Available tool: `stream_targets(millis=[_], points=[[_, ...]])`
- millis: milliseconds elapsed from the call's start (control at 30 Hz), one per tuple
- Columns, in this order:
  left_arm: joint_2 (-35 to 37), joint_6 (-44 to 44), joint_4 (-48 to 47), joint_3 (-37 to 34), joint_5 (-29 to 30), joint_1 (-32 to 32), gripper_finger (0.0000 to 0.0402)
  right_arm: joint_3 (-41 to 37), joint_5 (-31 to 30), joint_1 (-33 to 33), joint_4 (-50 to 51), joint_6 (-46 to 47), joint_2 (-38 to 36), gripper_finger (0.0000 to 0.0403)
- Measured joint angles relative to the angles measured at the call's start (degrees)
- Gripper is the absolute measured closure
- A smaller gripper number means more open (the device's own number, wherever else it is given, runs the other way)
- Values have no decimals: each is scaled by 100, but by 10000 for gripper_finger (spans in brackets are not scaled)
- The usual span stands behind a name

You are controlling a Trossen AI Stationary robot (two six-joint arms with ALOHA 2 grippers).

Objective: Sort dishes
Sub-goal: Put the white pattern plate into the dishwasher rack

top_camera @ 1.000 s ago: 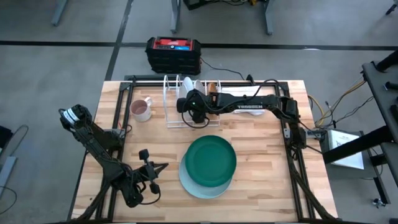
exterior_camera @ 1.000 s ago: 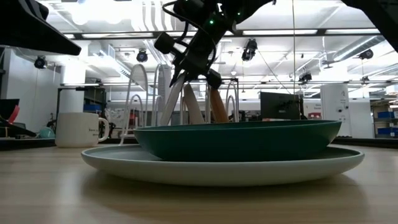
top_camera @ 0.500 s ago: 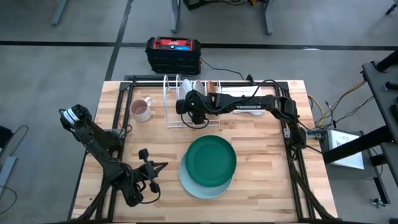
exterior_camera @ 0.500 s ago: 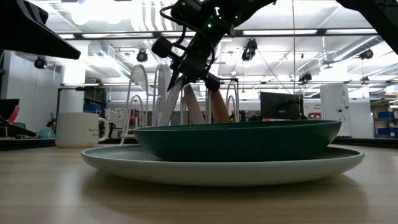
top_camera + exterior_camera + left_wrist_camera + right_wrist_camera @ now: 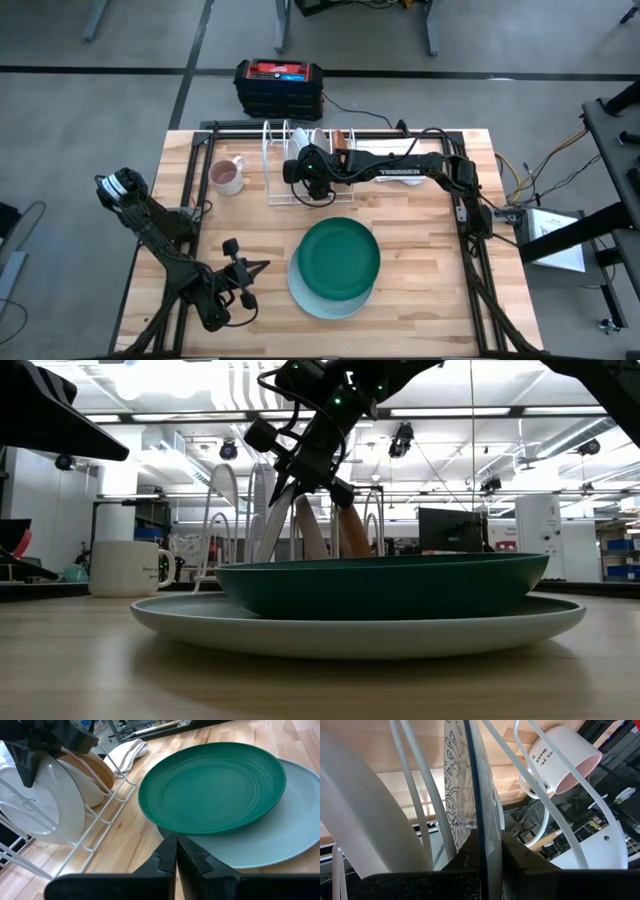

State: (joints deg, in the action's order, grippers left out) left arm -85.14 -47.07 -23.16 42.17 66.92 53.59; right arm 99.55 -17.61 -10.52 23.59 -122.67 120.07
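A white wire rack [image 5: 272, 160] at the table's far side holds plates on edge: a grey-speckled patterned plate [image 5: 462, 790], a white plate [image 5: 360, 820] and a small brown plate [image 5: 97, 770]. My right gripper [image 5: 294, 172] reaches in from the table's right and is shut on the patterned plate. The dark green plate [image 5: 340, 256] lies on the pale mint plate [image 5: 312, 298] at the table's middle. My left gripper [image 5: 176, 851] is shut with nothing in it, near the front left, pointing at that stack. My right gripper pinches the patterned plate's upper rim [image 5: 479, 822] between its two fingers, slanting down from the table's right. One finger lies on the patterned face, the other on the plain underside. The plate stands on edge between the rack's wires, its lower rim [image 5: 55, 840] in the rack.
A pinkish mug [image 5: 226, 177] stands left of the rack. A folded white cloth [image 5: 127, 751] lies right of the rack, under my right arm. A black and red box [image 5: 279, 85] sits beyond the far edge. Bare wood shows at the table's right and near left.
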Motion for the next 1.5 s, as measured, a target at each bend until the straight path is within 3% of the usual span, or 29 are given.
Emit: stream_targets(millis=[1500], points=[[4, 0, 11, 0, 0, -1, 401, -7, 267, -4, -42, -60, 2, 342]])
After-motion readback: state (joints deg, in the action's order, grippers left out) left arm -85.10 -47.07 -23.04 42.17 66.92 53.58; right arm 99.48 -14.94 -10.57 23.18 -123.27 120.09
